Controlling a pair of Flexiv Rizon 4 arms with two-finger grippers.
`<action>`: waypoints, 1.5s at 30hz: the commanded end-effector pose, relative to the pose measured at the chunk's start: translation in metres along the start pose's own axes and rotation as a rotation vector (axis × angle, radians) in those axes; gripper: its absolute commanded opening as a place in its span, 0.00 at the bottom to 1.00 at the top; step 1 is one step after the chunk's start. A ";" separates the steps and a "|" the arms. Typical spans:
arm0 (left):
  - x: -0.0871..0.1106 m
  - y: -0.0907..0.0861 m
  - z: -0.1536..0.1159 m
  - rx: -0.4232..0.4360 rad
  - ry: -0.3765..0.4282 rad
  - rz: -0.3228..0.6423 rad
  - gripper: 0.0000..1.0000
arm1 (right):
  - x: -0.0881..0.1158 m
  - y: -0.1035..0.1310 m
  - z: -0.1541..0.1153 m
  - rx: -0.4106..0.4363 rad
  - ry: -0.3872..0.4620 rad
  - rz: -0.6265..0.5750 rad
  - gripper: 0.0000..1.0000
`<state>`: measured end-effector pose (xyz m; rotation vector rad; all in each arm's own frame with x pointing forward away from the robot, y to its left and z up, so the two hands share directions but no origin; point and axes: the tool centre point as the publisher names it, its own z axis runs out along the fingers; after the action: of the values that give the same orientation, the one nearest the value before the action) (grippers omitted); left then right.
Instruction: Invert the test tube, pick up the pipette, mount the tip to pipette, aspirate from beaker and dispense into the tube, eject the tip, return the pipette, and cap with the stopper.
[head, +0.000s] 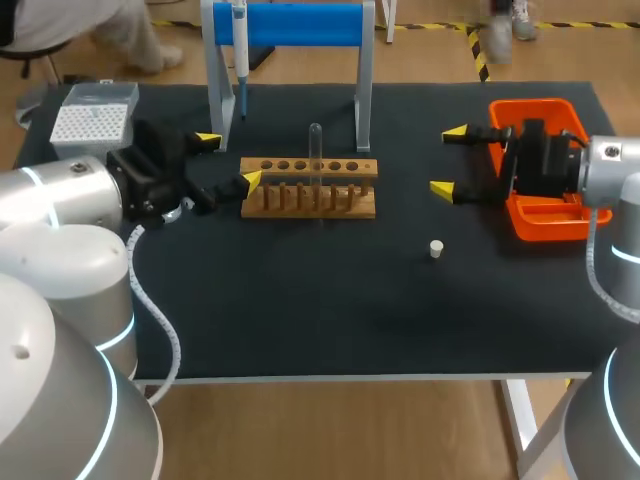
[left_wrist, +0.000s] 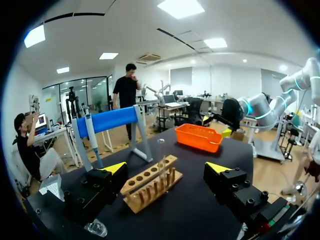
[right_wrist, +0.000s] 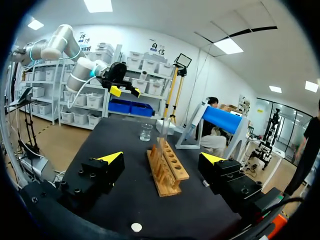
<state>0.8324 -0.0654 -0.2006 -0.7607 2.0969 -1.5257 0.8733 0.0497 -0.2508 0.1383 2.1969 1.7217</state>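
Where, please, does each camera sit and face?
Head view: above and behind, looking down on the table; left pincer and right pincer enter from the sides.
Left wrist view: on that wrist, facing the rack and orange tray; own pincer shows.
Right wrist view: on that wrist, facing the rack from the other end; own pincer shows.
All views share the rack.
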 end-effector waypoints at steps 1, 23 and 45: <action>0.000 0.002 0.000 0.006 -0.001 0.000 1.00 | 0.001 0.000 0.000 0.000 -0.003 -0.001 1.00; 0.000 0.002 0.000 0.006 -0.001 0.000 1.00 | -0.013 0.003 0.098 -0.191 0.268 0.072 1.00; 0.000 0.002 0.000 0.006 -0.001 0.000 1.00 | -0.017 0.005 0.170 -0.239 0.415 0.127 1.00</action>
<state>0.8322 -0.0649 -0.2010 -0.7598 2.0967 -1.5261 0.9341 0.1968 -0.2696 -0.0701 2.2397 2.2068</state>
